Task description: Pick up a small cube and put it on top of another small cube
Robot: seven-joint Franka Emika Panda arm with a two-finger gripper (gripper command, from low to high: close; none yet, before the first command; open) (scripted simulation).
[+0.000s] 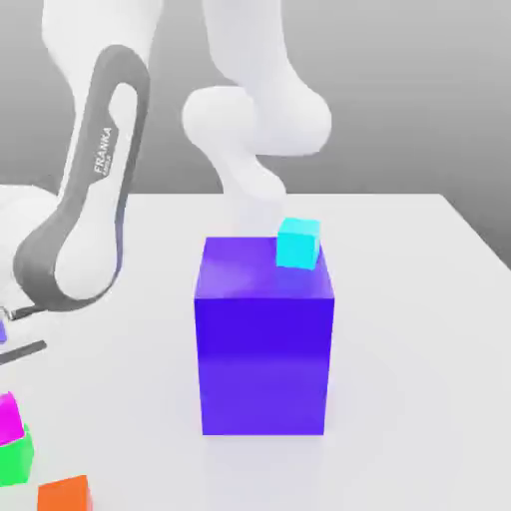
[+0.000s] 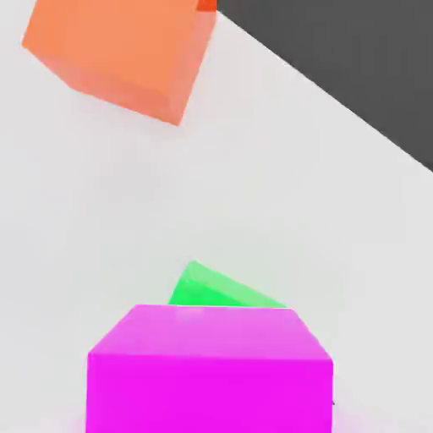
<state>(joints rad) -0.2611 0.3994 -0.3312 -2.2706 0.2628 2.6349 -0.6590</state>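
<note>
At the exterior view's eight o'clock, the magenta cube (image 1: 8,419) sat askew atop the green cube (image 1: 14,461), and, the pincer's state being impossible to tell, a sideways drag on withdrawal risked toppling it.

- You are looking at a simulated robotics lab, a bare test scene.
- You can see 1 white arm (image 1: 95,230) marked "FRANKA", a research-type robot.
- Your worktop (image 1: 419,349) is plain white, against a smooth grey backdrop (image 1: 399,100).
- You have 4 small plain cubes, the magenta cube (image 1: 8,421), green cube (image 1: 15,461), orange cube (image 1: 65,496) and cyan cube (image 1: 297,245), plus 1 big blue-violet block (image 1: 264,364), like test pieces.
</note>
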